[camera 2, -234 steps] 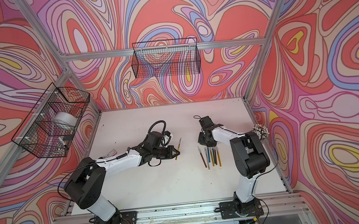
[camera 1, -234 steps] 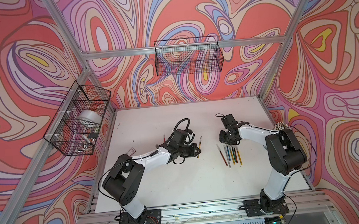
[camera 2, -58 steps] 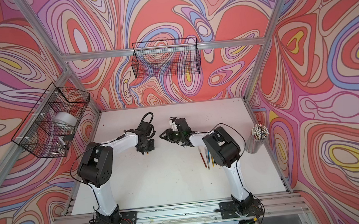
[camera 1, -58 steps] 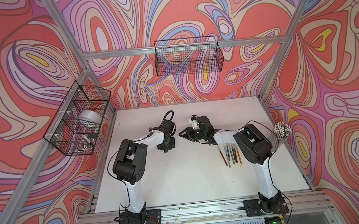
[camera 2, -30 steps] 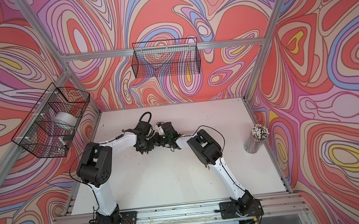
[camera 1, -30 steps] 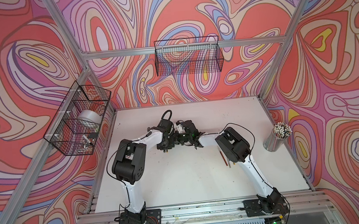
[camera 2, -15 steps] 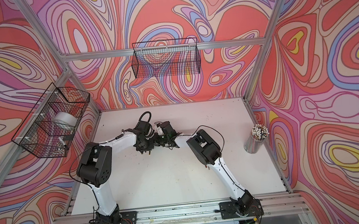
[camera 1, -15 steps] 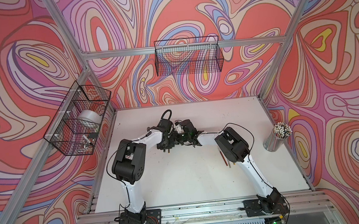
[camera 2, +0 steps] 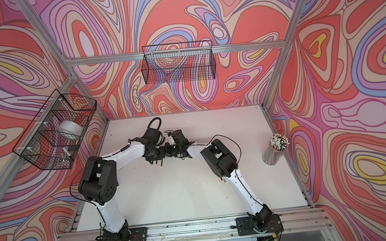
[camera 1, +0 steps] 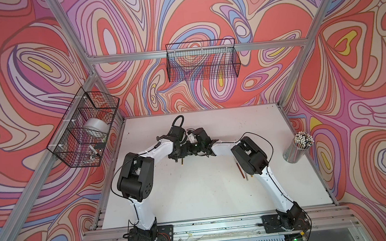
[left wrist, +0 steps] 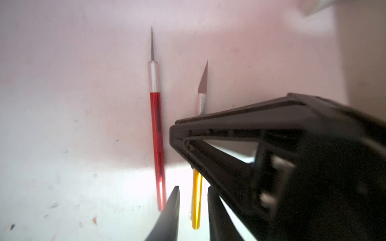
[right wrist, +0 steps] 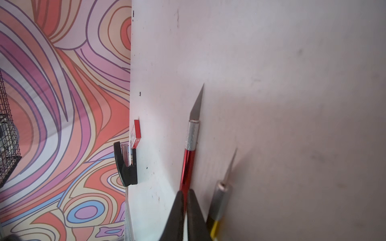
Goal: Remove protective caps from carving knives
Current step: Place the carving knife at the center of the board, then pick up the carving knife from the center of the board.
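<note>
Both grippers meet over the middle-back of the white table [camera 1: 205, 196]. My right gripper [right wrist: 184, 191] is shut just short of the handle of a red carving knife [right wrist: 189, 162], whose silver blade is bare. My left gripper [left wrist: 193, 187] is part open over a gold carving knife [left wrist: 197, 198], also bare-bladed, with thin slivers of light on either side of the handle. The two knives [left wrist: 156, 125] lie side by side, blades the same way. The right gripper's fingers [left wrist: 229, 116] cross over the gold knife. In both top views the left gripper [camera 1: 181, 150] and right gripper [camera 1: 193, 147] nearly touch. The protective caps are out of view.
More knives [camera 1: 244, 171] lie mostly hidden under the right arm's elbow. A cup of white-tipped sticks [camera 1: 298, 147] stands at the table's right edge. A black stapler [right wrist: 125, 164] and a small red box [right wrist: 136, 133] sit by a table edge. Wire baskets [camera 1: 202, 63] hang on the walls.
Since about two seconds ago my right gripper has swung left up against the left gripper. Over the last second my right arm has stayed almost still.
</note>
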{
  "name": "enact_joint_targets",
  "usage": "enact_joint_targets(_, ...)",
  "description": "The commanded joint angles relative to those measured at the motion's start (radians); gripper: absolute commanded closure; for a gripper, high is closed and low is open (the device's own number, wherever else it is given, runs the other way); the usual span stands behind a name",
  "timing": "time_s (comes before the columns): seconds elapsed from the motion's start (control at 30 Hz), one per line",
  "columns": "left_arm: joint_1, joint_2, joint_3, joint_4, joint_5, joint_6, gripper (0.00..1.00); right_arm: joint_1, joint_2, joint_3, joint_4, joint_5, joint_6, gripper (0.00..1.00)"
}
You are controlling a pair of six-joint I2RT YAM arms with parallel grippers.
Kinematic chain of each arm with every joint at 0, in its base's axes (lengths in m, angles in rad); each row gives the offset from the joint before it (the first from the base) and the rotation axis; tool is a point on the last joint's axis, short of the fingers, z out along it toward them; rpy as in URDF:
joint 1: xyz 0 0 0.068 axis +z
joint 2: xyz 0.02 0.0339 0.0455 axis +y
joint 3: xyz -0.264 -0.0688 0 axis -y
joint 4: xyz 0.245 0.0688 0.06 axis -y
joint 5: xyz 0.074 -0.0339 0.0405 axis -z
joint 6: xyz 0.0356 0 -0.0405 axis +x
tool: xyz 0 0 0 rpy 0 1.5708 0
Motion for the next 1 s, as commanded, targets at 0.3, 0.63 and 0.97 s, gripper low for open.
enact_joint_targets(0.3, -0.058, -0.259, -0.165, -0.007, 0.031, -0.058, 0.73, -0.007, -0.205, -0.098, -0.061, 0.003, -0.179, 0.90)
enact_joint_targets(0.63, -0.200, -0.381, -0.278, 0.082, 0.088, -0.232, 0.72, -0.043, -0.486, -0.306, -0.360, 0.224, -0.429, 0.85)
enact_joint_targets(0.97, -0.291, -0.410, -0.333, 0.211, 0.117, -0.234, 0.71, -0.075, -0.759, -0.486, -0.690, 0.521, -0.620, 0.73)
